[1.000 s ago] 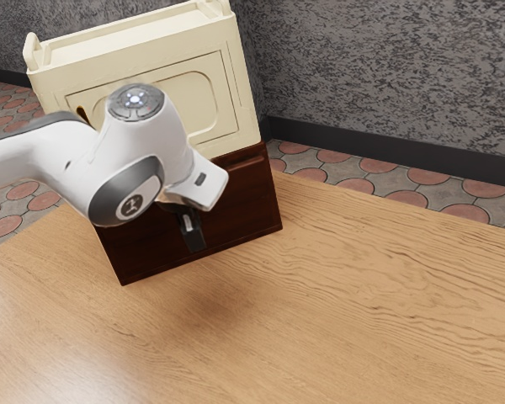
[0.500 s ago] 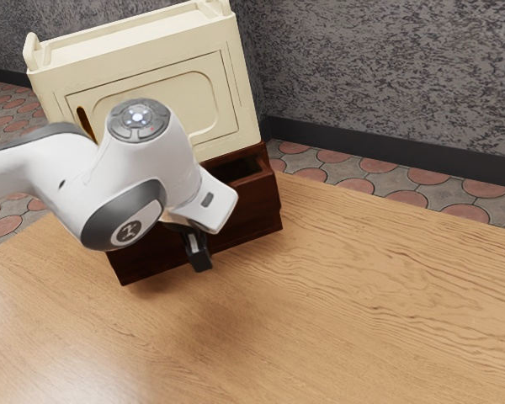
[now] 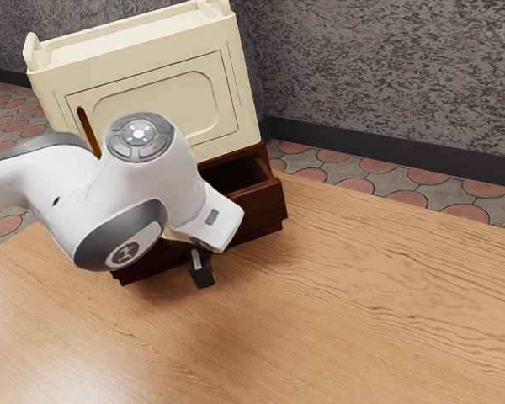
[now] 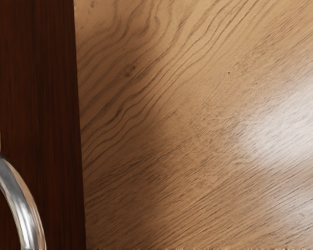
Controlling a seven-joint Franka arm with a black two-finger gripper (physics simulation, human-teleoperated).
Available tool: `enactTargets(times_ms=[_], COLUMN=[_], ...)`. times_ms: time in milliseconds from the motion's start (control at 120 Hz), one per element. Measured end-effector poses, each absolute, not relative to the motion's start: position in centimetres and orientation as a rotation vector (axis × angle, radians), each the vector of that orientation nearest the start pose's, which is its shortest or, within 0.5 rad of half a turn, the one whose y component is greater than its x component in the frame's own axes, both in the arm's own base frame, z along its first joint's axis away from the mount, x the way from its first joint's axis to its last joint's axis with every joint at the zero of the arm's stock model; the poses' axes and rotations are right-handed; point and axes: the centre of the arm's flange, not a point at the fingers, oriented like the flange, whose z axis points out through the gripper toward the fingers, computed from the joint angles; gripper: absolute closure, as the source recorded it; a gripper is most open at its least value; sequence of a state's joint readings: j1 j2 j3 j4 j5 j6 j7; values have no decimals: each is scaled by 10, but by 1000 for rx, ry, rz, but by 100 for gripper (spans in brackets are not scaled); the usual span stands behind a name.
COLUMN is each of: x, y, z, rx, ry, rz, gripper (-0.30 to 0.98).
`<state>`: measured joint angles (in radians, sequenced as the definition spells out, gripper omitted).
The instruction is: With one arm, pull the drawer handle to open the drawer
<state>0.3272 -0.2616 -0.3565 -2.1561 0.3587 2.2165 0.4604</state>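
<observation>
In the exterior view the black gripper (image 3: 200, 270) hangs low at the front of the dark reddish-brown drawer (image 3: 267, 207). The drawer stands partly pulled out of its cabinet, and part of its dark hollow inside is visible. My hand and arm cover much of its front, handle included. The wrist view has the drawer's wooden front (image 4: 41, 78), with the curved shiny metal handle (image 4: 21, 203) at its lower left. How the gripper holds or touches the handle is hidden.
A cream cabinet (image 3: 223, 126) with a raised rim stands on top of the brown one, close behind my arm. The wooden table (image 3: 362, 295) extends in front and toward the exterior view's right. A grey wall rises behind, above a tiled floor.
My hand has moved away from the cabinet, lower in the exterior view. The drawer has come out with it, from closed to partly open, showing its inside.
</observation>
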Motion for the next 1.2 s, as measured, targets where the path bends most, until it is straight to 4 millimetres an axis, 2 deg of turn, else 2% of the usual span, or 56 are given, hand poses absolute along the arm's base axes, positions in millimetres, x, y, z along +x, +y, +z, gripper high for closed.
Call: enactTargets(times_ms=[242,433,867,1058,1200], x=[497,486,478,470,464], y=[-35,-39,-60,-73,-83], z=[534,533,525,532,532], rx=[-2518,-2521,-2535,-2527,-2528], ry=[879,865,882,885,898], rz=[-277,-279,-293,-321,-333], gripper=[0,0,0,0,7])
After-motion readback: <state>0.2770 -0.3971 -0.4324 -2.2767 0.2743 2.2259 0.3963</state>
